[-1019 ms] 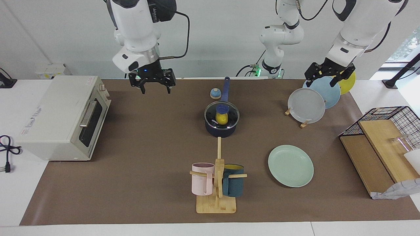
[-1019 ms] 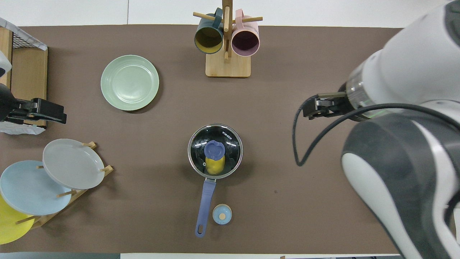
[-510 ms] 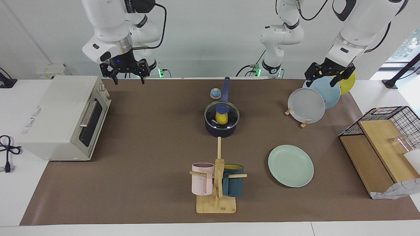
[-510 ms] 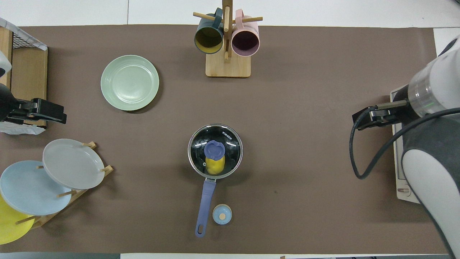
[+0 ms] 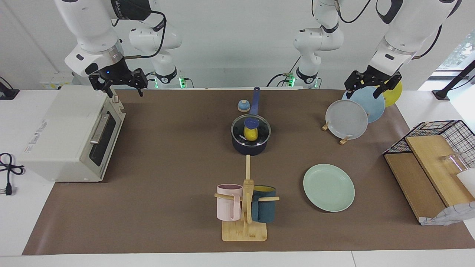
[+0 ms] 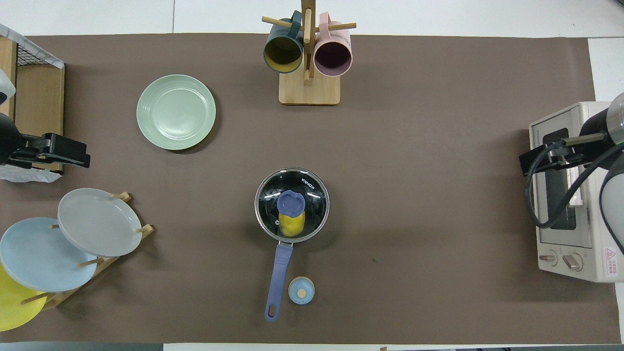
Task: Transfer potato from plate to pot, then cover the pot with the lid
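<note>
- My right gripper (image 5: 121, 88) has pulled away from the pot (image 5: 249, 145) to over the toaster oven (image 5: 70, 133), jaws apart, empty.
- Left gripper (image 5: 372, 84) waits over the plate rack (image 5: 336, 134), jaws apart.
- Lid (image 5: 259, 130) on, potato (image 5: 251, 134) inside: done.

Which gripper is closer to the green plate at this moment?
Left. The left gripper hangs open over the rack of upright plates, at the same end of the table as the green plate. The right gripper, also open, is over the toaster oven at the table's other end.
</note>
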Available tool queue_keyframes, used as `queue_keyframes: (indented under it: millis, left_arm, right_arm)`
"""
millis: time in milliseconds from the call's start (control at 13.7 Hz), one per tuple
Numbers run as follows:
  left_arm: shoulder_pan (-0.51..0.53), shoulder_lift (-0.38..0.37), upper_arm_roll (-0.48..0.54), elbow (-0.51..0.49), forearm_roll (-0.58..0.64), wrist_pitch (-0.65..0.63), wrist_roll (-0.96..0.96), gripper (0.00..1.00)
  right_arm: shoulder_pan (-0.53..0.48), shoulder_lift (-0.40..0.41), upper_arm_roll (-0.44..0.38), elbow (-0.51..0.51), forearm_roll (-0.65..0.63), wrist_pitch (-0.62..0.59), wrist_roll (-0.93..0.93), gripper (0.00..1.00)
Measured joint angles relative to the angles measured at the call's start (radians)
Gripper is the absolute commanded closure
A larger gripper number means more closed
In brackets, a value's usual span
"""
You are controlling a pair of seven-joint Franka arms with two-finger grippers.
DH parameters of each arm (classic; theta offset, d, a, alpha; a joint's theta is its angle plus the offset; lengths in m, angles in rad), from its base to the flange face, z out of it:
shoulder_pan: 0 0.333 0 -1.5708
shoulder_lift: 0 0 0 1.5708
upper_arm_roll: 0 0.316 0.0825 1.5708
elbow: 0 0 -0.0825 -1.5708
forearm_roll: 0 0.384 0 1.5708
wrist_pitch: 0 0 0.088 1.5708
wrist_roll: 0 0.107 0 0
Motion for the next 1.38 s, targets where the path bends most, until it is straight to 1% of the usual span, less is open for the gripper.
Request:
queue_keyframes:
  millis: [218, 364, 510, 874, 1383]
  left_arm:
    - [0.0, 0.0, 0.0, 0.0, 0.0, 0.0, 0.0, 0.0]
    - [0.0, 0.0, 0.0, 0.0, 0.0, 0.0, 0.0, 0.0]
    - [0.0, 0.0, 0.0, 0.0, 0.0, 0.0, 0.0, 0.0]
    - [0.0, 0.0, 0.0, 0.0, 0.0, 0.0, 0.0, 0.0]
    - [0.0, 0.0, 0.0, 0.0, 0.0, 0.0, 0.0, 0.0]
  right_arm:
    - [-0.022, -0.021, 0.0, -0.044, 0.0, 0.002, 0.0, 0.0]
    - [-0.038, -0.044, -0.001, -0.085, 0.0, 0.024, 0.0, 0.0]
    - [-0.042, -0.057, -0.001, -0.103, 0.001, 0.04, 0.0, 0.0]
    - [-0.046, -0.057, -0.001, -0.104, 0.001, 0.043, 0.0, 0.0]
    - [-0.049, -0.034, -0.004, -0.077, 0.006, 0.024, 0.0, 0.0]
